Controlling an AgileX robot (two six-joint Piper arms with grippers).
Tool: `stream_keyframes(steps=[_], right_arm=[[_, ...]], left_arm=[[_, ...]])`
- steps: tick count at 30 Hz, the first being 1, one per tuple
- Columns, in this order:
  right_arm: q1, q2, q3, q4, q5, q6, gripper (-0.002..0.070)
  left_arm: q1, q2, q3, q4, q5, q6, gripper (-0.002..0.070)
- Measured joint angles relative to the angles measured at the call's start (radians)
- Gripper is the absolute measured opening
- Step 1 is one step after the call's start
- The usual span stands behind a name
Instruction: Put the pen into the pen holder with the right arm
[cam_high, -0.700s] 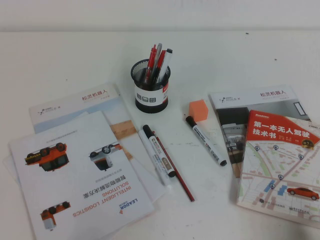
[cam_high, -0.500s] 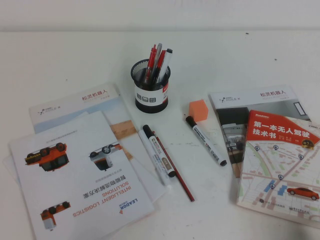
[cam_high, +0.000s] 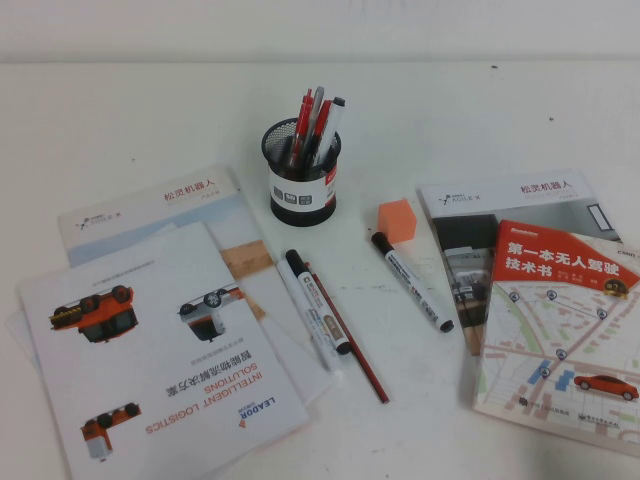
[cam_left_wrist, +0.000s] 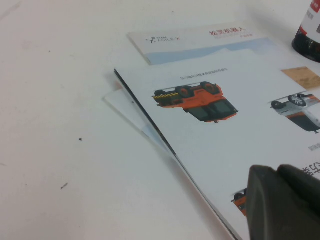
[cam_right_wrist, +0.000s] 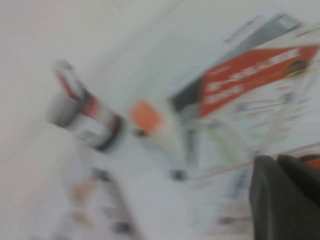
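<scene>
The pen (cam_high: 412, 282), a white marker with a black cap, lies flat on the table right of centre, in front of an orange block. The pen holder (cam_high: 303, 180), a black mesh cup with a white band, stands upright behind it and holds several pens. Neither arm shows in the high view. My right gripper (cam_right_wrist: 276, 161) is shut and empty, above the table, with the pen holder (cam_right_wrist: 85, 117) and the pen (cam_right_wrist: 167, 150) blurred well ahead of it. My left gripper (cam_left_wrist: 277, 172) is shut and empty, low over a brochure; the pen holder's base (cam_left_wrist: 309, 35) shows far off.
A second white marker with a brownish label (cam_high: 317, 311) and a thin dark-red pencil (cam_high: 350, 345) lie side by side at centre. The orange block (cam_high: 397, 220) sits by the pen's cap. Brochures (cam_high: 150, 350) cover the left side; booklets (cam_high: 560, 310) lie at the right.
</scene>
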Motion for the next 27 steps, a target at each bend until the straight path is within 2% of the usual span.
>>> stream_keyframes(steps=[4,6,18,27], right_arm=[[0.000,0.000,0.002,0.428,-0.047,0.000,-0.0020],[0.000,0.000,0.002,0.534,-0.060,0.000,-0.0020],[0.000,0.000,0.002,0.468,-0.068,-0.028,-0.0020],[0.000,0.000,0.002,0.392,0.040,-0.072,-0.0020]], left_arm=[[0.000,0.000,0.000,0.000,0.000,0.000,-0.0003],[0.000,0.000,0.000,0.000,0.000,0.000,-0.0003],[0.000,0.000,0.000,0.000,0.000,0.000,-0.0002],[0.000,0.000,0.000,0.000,0.000,0.000,-0.0003]])
